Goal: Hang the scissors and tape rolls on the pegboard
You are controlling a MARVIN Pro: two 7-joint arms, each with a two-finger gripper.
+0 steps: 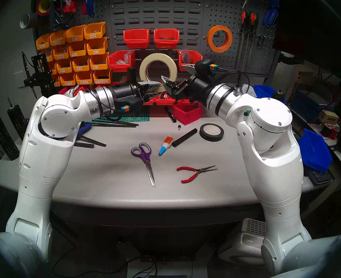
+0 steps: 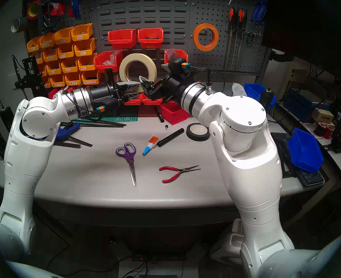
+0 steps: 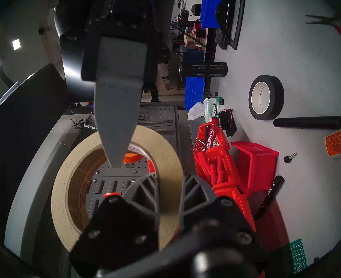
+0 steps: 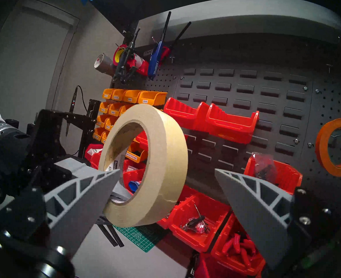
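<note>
Cream masking tape roll point(image 1: 158, 71) upright in my clamped left gripper point(image 1: 156, 90), ready for handover.
My right gripper point(image 4: 166, 193) gapes wide beside it; the round-holed dark grey pegboard point(image 1: 252, 51) sits that side.

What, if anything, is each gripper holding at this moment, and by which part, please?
The left gripper pinches the cream masking tape roll by its lower band. The right gripper is open, holding nothing.
</note>
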